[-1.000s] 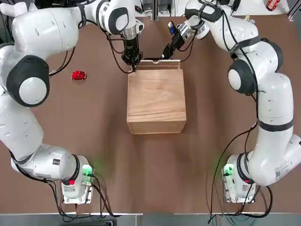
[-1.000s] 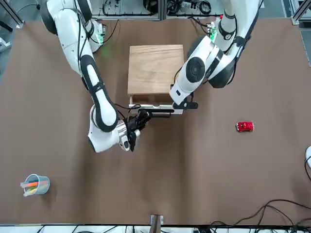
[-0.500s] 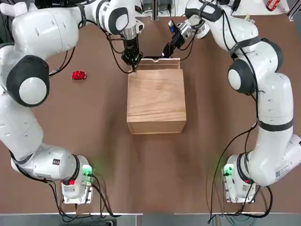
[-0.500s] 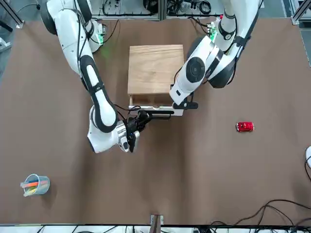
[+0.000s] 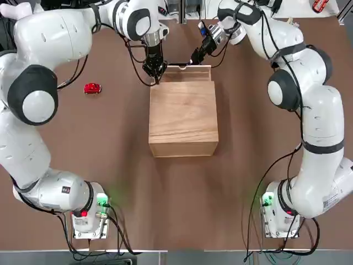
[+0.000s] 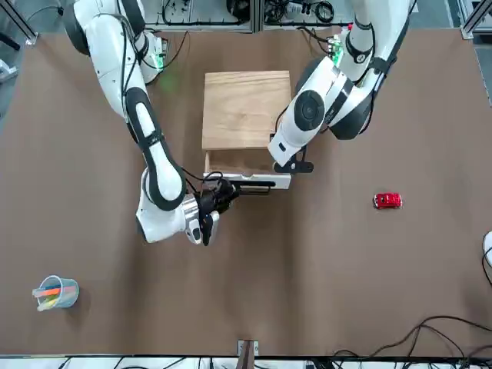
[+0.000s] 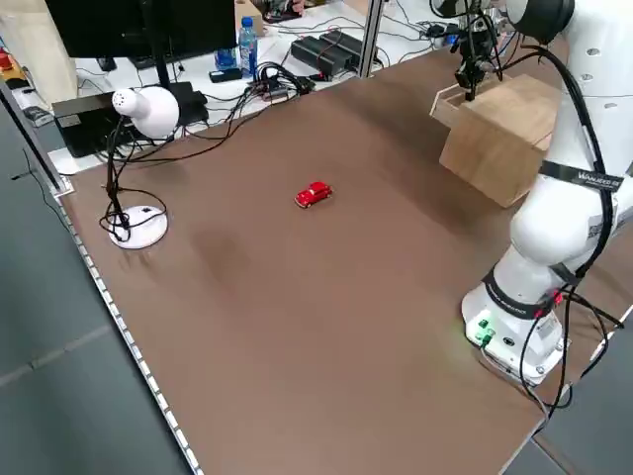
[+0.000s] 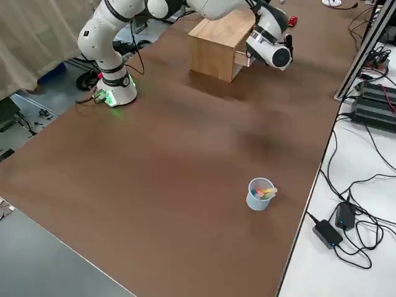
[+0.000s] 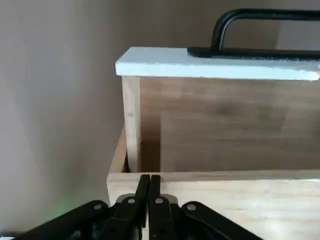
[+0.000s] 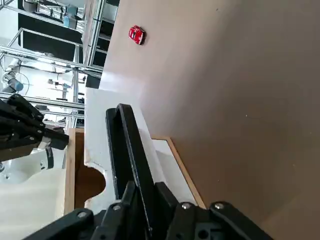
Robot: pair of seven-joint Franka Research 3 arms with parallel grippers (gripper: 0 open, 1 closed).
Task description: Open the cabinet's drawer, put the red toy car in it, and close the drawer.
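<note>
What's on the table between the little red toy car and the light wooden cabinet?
Nothing: the top view shows only bare brown tabletop between the small glossy red toy car and the light wooden cabinet. The left side view agrees.

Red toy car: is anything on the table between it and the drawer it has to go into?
Nothing visible. The red toy car sits alone on bare table, off to the cabinet's left side. The drawer is only partly pulled out, with the left gripper at its near corner.

My red toy car (image 7: 314, 194) sits alone on the worktop (image 7: 297, 297), well apart from the cabinet (image 7: 504, 134); a white lamp (image 7: 138, 168) stands at the edge.
</note>
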